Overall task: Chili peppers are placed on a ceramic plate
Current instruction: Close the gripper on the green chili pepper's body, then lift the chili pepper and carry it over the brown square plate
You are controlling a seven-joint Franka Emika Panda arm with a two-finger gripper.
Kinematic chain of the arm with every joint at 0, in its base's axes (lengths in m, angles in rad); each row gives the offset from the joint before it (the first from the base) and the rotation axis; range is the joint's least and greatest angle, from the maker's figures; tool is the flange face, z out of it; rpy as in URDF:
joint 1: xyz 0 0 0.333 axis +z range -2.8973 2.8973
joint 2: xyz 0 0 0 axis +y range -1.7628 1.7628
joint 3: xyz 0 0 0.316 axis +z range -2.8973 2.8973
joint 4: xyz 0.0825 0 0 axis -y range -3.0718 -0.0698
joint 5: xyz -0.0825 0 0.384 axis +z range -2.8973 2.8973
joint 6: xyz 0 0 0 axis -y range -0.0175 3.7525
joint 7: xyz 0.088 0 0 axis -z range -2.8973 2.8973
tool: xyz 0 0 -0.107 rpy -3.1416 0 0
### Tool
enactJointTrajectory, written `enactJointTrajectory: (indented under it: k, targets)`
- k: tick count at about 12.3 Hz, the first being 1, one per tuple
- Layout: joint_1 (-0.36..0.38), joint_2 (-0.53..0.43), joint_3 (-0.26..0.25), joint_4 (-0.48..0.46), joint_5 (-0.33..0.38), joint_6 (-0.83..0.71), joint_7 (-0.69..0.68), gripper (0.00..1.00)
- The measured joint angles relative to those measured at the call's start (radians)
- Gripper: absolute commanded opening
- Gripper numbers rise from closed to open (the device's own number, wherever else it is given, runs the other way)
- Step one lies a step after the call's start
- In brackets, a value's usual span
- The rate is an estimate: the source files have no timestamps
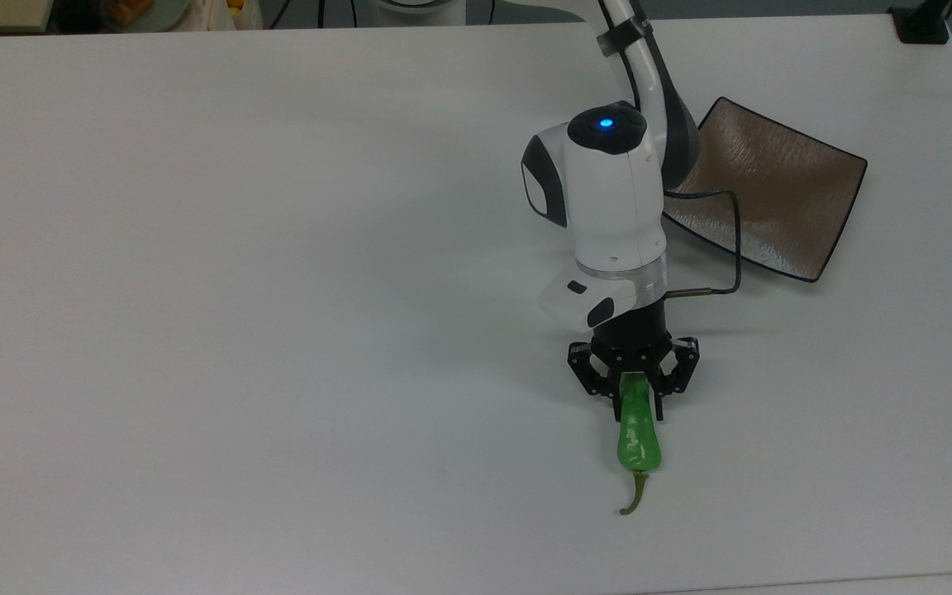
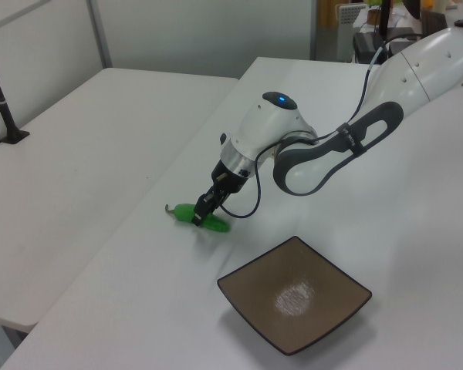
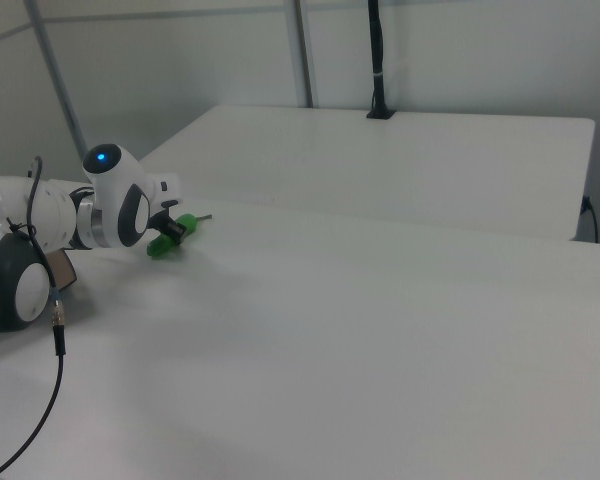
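Pepper and plate share a wide white table (image 1: 236,289), the biggest thing here, which runs across the top view and carries the arm (image 1: 608,198) too. That arm, white with dark grey joints and a blue light on its wrist housing, reaches down from the top view's upper edge; a black cable (image 1: 728,240) loops from its wrist towards the top view's right. Next in size is the plate (image 1: 782,198), a square brown dish with a thin black rim, flat on the table to the top view's upper right, its near corner hidden behind the arm; in the left view the plate (image 2: 293,304) lies in the foreground, well apart from the pepper, with nothing in it. The black gripper (image 1: 634,395) points down at the table, its two fingers drawn in and closing around the middle of the pepper (image 1: 637,438). The pepper, glossy green, lies on the table below the gripper in the top view, its wide end away from the arm. In the left view the pepper (image 2: 202,218) lies to the upper left of the plate. Smallest is the stem (image 1: 635,498), thin, olive and curved, trailing from the wide end.
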Motion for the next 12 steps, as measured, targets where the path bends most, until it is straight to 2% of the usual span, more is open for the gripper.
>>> enactJointTrajectory:
  k: [6,8,12]
  targets:
    - [-0.001,-0.015,0.0,0.004,-0.004,0.0,0.0,0.24]
    - [-0.008,-0.053,0.0,-0.003,-0.005,0.0,0.0,0.25]
    - [-0.019,-0.181,-0.001,-0.098,-0.006,-0.088,0.0,0.26]
